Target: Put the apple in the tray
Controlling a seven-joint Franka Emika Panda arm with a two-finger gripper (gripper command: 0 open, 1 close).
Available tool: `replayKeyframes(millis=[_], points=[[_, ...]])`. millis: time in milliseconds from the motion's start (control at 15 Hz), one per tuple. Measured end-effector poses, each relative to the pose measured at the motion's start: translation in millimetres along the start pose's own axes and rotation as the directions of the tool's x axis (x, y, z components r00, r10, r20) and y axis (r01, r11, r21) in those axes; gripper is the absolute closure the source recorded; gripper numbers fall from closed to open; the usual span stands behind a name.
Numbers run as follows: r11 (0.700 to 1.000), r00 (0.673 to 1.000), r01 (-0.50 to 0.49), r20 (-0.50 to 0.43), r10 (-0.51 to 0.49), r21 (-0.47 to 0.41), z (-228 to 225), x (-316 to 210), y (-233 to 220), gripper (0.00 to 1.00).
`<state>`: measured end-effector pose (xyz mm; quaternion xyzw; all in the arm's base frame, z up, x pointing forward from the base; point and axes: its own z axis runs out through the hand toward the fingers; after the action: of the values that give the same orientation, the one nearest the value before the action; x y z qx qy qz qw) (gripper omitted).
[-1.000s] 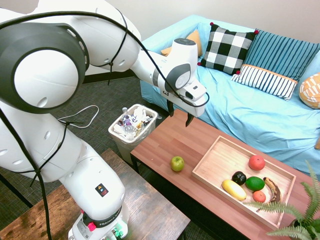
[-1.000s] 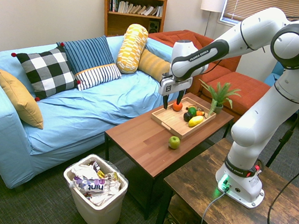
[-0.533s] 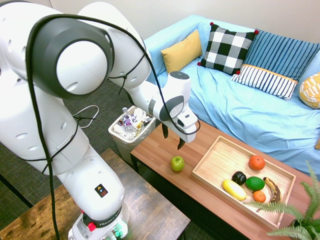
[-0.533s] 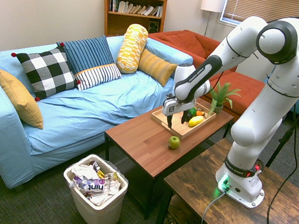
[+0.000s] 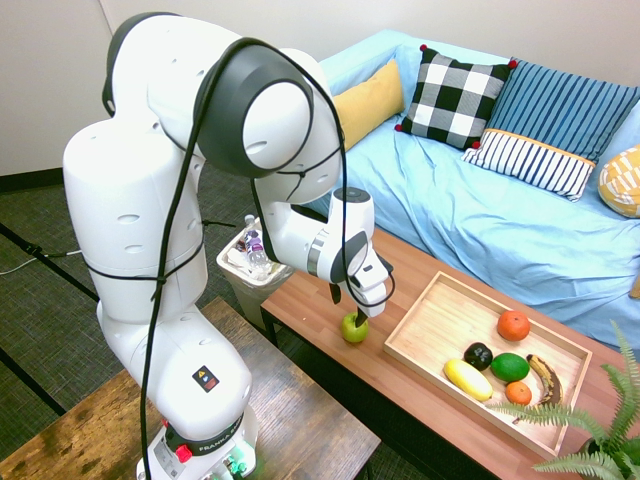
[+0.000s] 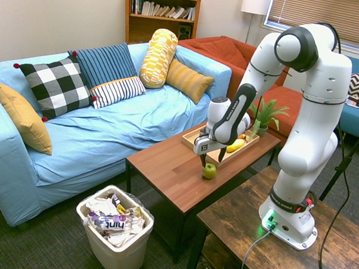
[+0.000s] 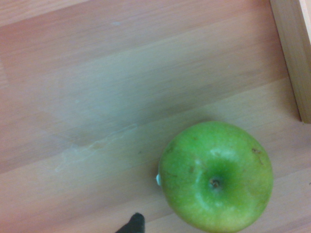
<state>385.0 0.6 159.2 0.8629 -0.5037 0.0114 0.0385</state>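
Apple [image 5: 354,328] is sitting on the wooden surface [image 5: 305,294], outside the tray [image 5: 440,315] and near one end of it. Pincer [image 5: 348,306] is right down by it, pointing at the surface, fingers spread wide with nothing gripped. One fingertip overlaps the apple in the first exterior view, but I honestly can't tell if they're touching.

Wrist view gives a nice look at the apple: green, dark stem dimple facing the camera, a few brownish specks and a tiny pale spot on its side. There's also a faint whitish scuff on the surface beside it, plus a bit of the tray's wall.

Tray's got company in it already: a red-orange fruit [image 5: 513,324] off by itself, then a yellow fruit [image 5: 468,380], a near-black one [image 5: 478,356], a green one [image 5: 510,367], a small orange one [image 5: 518,392] and a browned banana [image 5: 545,380] bunched together. A fern [image 5: 598,455] pokes its fronds over one corner.

Blue couch [image 5: 430,200] runs along the far side, loaded with pillows, checkered one [image 5: 453,97] included. Full trash bin [image 5: 240,268] stands just off the surface's end, bottle [image 5: 254,245] on top.
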Motion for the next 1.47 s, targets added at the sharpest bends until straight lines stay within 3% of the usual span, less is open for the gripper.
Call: replayKeyframes(millis=[800, 867, 1467], points=[[0.997, 0.998, -0.069, 0.011, 0.069, -0.045, 61, 17, -27, 0.00], [0.996, 0.998, -0.068, 0.014, 0.069, -0.048, 64, 18, -27, 1.00], [0.996, 0.997, -0.055, 0.050, 0.059, -0.067, 73, 17, -22, 1.00]])
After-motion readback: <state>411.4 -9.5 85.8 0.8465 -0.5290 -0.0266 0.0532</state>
